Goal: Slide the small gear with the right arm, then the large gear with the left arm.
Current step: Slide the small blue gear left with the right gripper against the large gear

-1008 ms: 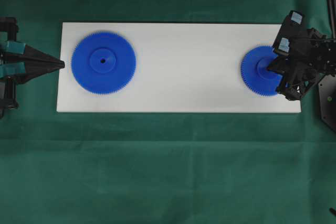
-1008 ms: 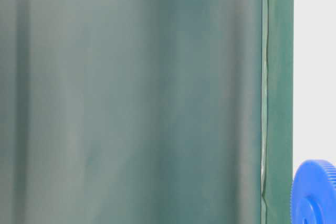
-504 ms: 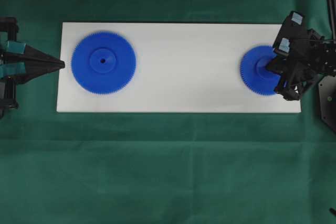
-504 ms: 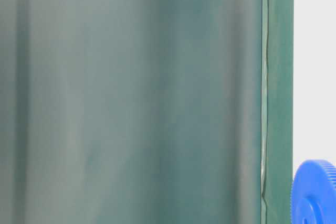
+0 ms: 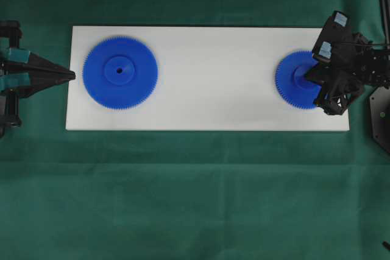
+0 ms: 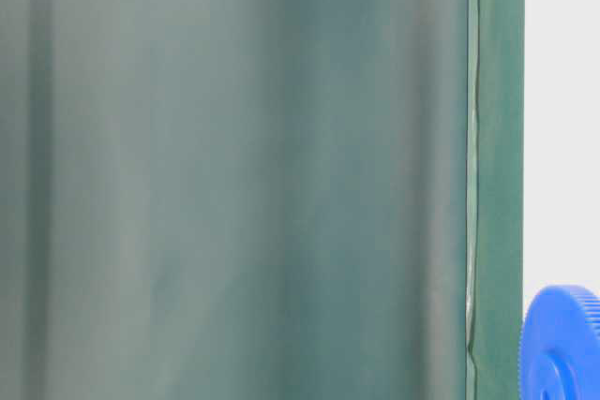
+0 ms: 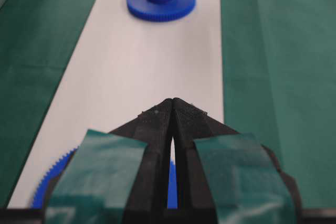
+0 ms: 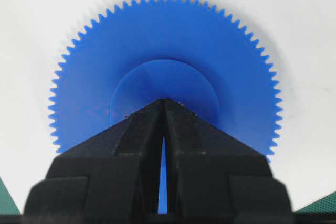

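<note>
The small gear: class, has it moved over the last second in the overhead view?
Yes. The small gear, with the shut right gripper on its hub, has slid slightly left along the white board, away from the board's right edge.

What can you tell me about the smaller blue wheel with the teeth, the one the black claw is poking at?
The small gear is a bright blue disc, plastic by its look, with fine teeth all round its rim and a raised round hub in the middle. It lies flat near the right end of the white board, well apart from the wider gear. The right claw, its jaws together in a point, sits over the hub with its tip at the centre, where it appears to press down.
</note>
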